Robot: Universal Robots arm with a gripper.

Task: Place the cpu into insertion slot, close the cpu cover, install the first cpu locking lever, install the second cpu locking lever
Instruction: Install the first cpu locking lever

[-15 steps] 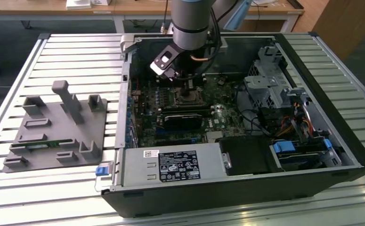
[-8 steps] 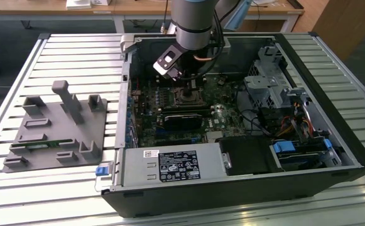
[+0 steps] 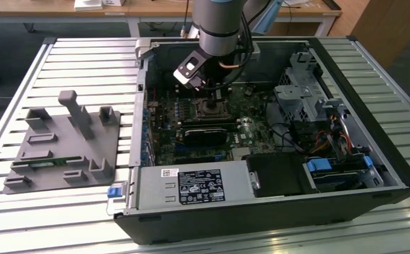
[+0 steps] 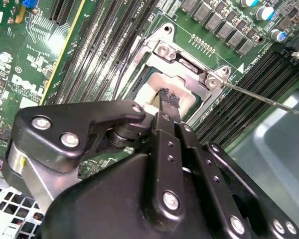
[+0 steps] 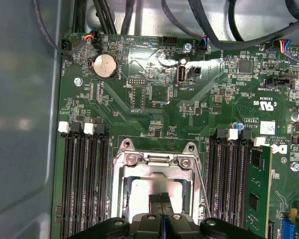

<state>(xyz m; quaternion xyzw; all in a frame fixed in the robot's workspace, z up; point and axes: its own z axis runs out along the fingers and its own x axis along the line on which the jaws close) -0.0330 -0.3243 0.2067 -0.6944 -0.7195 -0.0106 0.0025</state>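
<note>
Tool (image 5: 162, 199): fingers pressed together, gripping nothing, tips down at the cpu.
Cpu (image 5: 139, 196): directly under the tool, seated in the insertion slot (image 3: 213, 110).
Cpu cover (image 5: 157, 172): framing the cpu around the tool's tips.

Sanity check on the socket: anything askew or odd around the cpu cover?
A thin wire lever sticks out from the cpu cover corner, slanting across the memory slots, not latched down. The cover itself looks flat, with the gripper over its window. No damage visible.
</note>
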